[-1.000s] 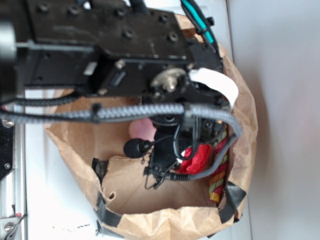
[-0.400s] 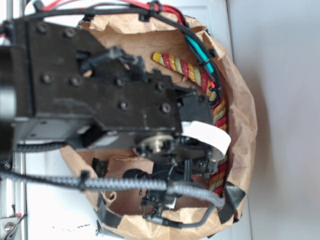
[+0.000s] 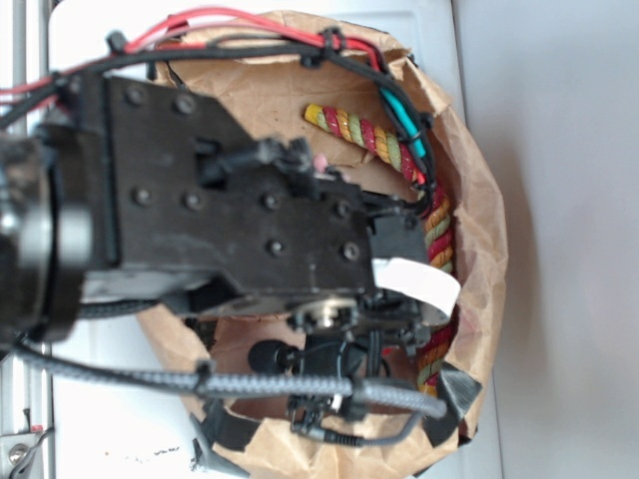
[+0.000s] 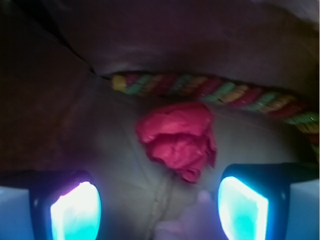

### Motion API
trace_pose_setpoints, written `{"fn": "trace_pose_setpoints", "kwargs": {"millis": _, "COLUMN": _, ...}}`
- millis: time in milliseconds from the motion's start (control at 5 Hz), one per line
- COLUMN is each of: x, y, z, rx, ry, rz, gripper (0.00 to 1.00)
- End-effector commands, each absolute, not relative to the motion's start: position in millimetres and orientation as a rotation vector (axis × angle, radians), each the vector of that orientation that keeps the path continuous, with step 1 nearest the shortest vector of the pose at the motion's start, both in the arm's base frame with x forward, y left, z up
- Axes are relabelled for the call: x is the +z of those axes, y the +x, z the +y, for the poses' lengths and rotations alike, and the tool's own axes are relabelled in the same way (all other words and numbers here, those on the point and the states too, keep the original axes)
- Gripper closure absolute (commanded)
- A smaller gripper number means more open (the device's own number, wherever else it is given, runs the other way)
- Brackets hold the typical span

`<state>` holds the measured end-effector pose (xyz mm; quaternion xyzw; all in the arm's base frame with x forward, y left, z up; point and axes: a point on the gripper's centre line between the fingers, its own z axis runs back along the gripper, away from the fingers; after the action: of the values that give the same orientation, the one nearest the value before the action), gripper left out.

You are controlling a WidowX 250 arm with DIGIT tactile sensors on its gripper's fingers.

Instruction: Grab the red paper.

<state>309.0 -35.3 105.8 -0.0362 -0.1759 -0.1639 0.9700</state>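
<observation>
The red paper (image 4: 177,139) is a crumpled, rose-like wad lying on the brown floor of the paper bag. In the wrist view it sits just ahead of my gripper (image 4: 159,210) and slightly right of the centre line. The gripper is open, its two lit fingers wide apart with a blurred pink shape partly between them. In the exterior view my arm covers the red paper, and the gripper (image 3: 321,397) hangs low inside the bag (image 3: 484,200).
A red-yellow-green twisted rope toy (image 3: 384,145) curves along the bag's right wall and runs just behind the paper (image 4: 210,90). A blurred pink shape (image 4: 187,225) lies near the right finger. Crumpled bag walls enclose everything.
The arm has swung down the exterior frame toward the bag's near end. It now covers the red paper and the pink plush, while the rope's upper part is uncovered.
</observation>
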Motion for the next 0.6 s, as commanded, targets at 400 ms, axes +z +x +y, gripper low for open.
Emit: {"fn": "trace_pose_setpoints", "kwargs": {"millis": 400, "x": 97, "y": 334, "z": -34, "rx": -0.335, "ry": -0.077, "rz": -0.428, "gripper": 0.0}}
